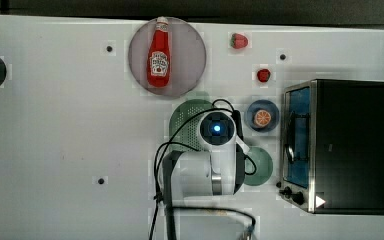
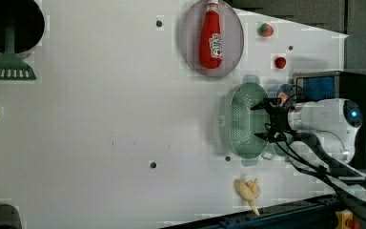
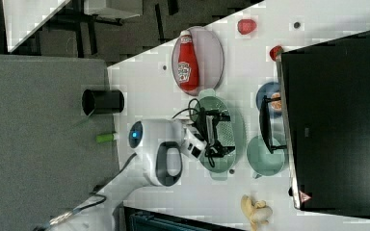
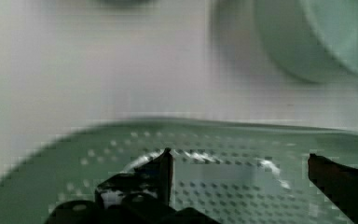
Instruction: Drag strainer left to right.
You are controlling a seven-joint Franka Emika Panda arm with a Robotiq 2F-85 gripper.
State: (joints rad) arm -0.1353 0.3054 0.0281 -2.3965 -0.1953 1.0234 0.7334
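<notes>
Gripper [image 2: 262,120] jaws stand wide apart, holding nothing. It sits over the strainer [image 2: 240,120] bowl, near the mug [image 3: 266,155].

A red plastic ketchup bottle [image 1: 159,54] lies on a round grey-purple plate [image 1: 192,55] at the top view's far middle, with a black-and-steel toaster oven [image 1: 347,145] at the top view's right.

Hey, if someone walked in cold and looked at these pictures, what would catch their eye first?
Probably the red ketchup bottle lying on the grey-purple plate, bright against the white table. Next, the white robot arm with its open gripper poised over the mint-green strainer near the middle. Then the big black toaster oven at the top view's right.
</notes>
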